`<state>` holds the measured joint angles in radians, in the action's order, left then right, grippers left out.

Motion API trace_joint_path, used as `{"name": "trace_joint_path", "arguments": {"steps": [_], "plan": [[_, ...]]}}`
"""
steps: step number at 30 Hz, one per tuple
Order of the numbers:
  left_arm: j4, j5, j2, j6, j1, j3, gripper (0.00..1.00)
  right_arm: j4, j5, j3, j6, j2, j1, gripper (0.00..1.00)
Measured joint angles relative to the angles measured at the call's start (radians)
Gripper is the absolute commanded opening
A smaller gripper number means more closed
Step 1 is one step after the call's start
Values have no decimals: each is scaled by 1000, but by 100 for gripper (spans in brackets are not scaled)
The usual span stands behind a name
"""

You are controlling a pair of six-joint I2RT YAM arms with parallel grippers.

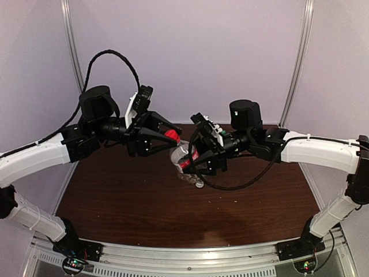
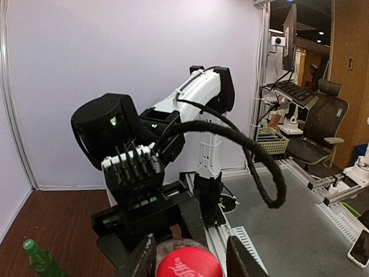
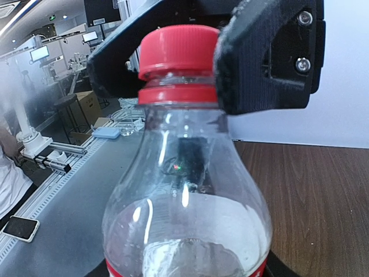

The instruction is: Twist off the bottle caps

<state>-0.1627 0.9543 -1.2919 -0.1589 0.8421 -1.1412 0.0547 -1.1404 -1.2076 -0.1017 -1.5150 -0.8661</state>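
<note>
now | l grip (image 1: 168, 136) – red cap (image 3: 179, 49), not yet clamped | r grip (image 1: 194, 157) – bottle (image 3: 184, 202)

- A plain pale wall (image 1: 190, 52) is seen across the upper half of the overhead view, crossed by two metal posts (image 1: 72, 40).
- A dark wooden table (image 1: 144, 202) is shown below it.
- At the right of the left wrist view, a monitor (image 2: 290, 23), a chair (image 2: 323, 124) and a basket (image 2: 271, 140) are seen.
- A phone (image 3: 20, 228) is laid flat at the lower left of the right wrist view.

Red cap (image 3: 179, 49), clear red-labelled bottle (image 3: 184, 196).
</note>
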Motion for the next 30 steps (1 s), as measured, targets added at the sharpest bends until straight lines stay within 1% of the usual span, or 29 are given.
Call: {"name": "trace_joint_path", "arguments": {"steps": [7, 10, 12, 14, 16, 23, 25, 27, 30], "plan": [[-15, -13, -6, -15, -5, 0, 27, -2, -5, 0, 4, 0, 2, 51], [-22, -40, -6, -19, -5, 0, 25, -3, 17, 0, 11, 0, 7, 50], [-20, -70, -5, -32, -6, 0, 20, -5, 51, 0, 11, 3, 10, 50], [-11, -129, -3, -50, -8, -2, 13, -8, 106, 0, 8, 10, 12, 49], [13, -214, -2, -80, -10, -14, 12, -10, 182, 0, 4, 20, 14, 49], [89, -581, -8, -210, 25, -56, 12, 48, 554, 26, -2, 43, -12, 48], [109, -653, -19, -241, 33, -74, 15, 74, 651, 43, -5, 48, -30, 48], [116, -698, -33, -261, 38, -84, 21, 94, 725, 58, -8, 51, -43, 48], [124, -735, -48, -283, 40, -90, 32, 107, 792, 74, -14, 52, -52, 49]]}}
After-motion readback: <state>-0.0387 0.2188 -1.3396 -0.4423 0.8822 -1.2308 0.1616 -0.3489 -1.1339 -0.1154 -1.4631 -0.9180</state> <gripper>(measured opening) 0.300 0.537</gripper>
